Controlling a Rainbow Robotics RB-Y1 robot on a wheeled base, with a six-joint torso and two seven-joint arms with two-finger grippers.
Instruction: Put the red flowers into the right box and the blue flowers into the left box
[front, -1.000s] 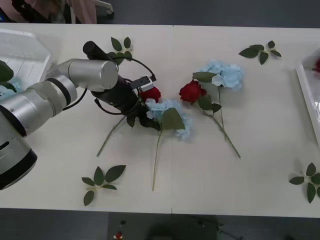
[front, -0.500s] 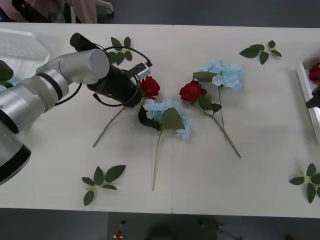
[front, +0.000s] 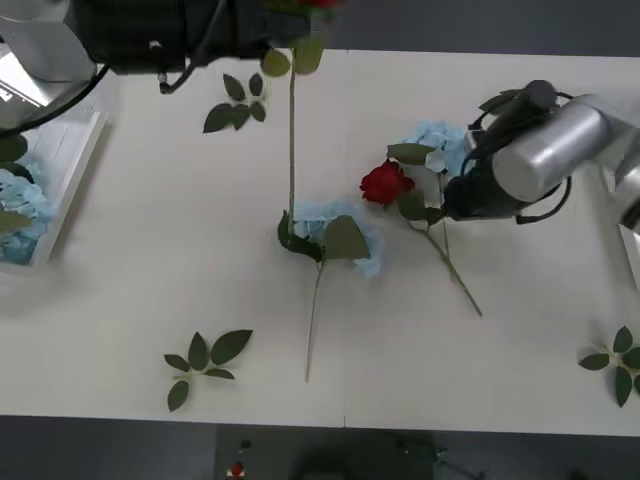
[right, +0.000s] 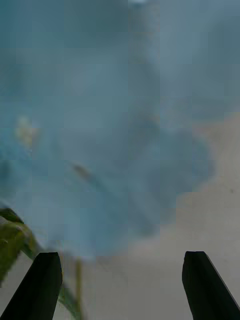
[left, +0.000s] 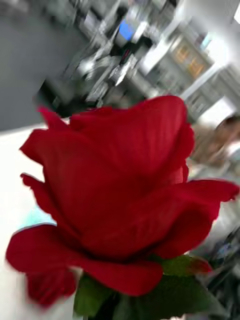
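Item, nearest: one of the blue flowers (front: 335, 236), lying low of centre on the table (front: 520, 350), its stem running toward the bottom of the frame; untouched. Item: one of the red flowers (front: 385, 183), flat, right of centre, its stem crossing that of the farther blue flower (front: 447, 147). Item: right gripper (right: 122, 260), right of centre over that farther bloom, fingers spread wide and empty. It is best lowered onto the blue stem alone, clear of the rose. Item: lifted rose (left: 120, 200), top centre, stem hanging straight down. The left gripper (front: 255, 25) evidently grips it below the bloom, though its fingers are hidden. This rose belongs in the right box (front: 633, 248) at the right edge, so carry it slowly. Item, farthest: left box (front: 78, 170), upper left, blue blooms inside.
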